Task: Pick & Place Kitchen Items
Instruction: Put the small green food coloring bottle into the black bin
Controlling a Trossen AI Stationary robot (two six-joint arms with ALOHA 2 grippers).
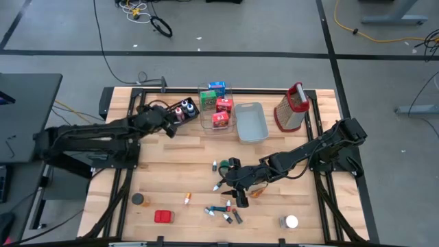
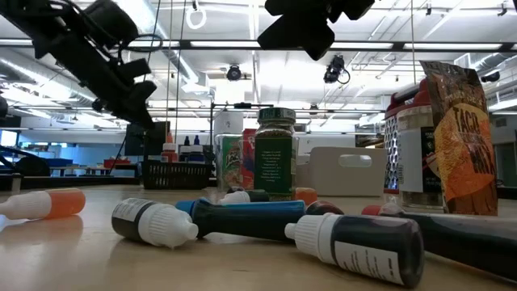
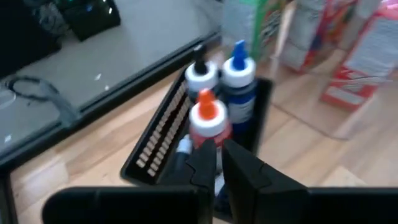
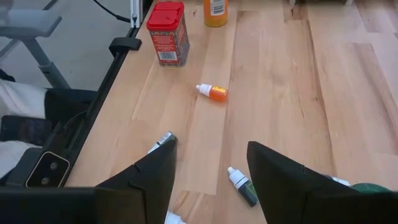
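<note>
Wooden slats of the table (image 1: pixel 171 171) filled the centre of the high view, ringed by grey floor. At upper left of the tabletop, the left gripper (image 1: pixel 170 128) hung with fingers pressed together and empty beside the black tray (image 1: pixel 193 114), where capped bottles (image 3: pixel 214 93) stood upright. Lower centre, the right gripper (image 1: pixel 233 186) stood parted, holding nothing, above scattered small bottles (image 1: pixel 221 209). A red tin (image 1: pixel 163 217) lay at lower left.

Small dropper bottles (image 1: pixel 225 213) lay scattered on their sides near the table's front, a red tin (image 1: pixel 163 217) and an orange bottle (image 1: pixel 186 200) beside them. Three capped bottles (image 3: pixel 214 93) stood upright in a black tray (image 3: pixel 161 134); little boxes (image 1: pixel 219 103) filled the clear bin (image 1: pixel 204 116).
</note>
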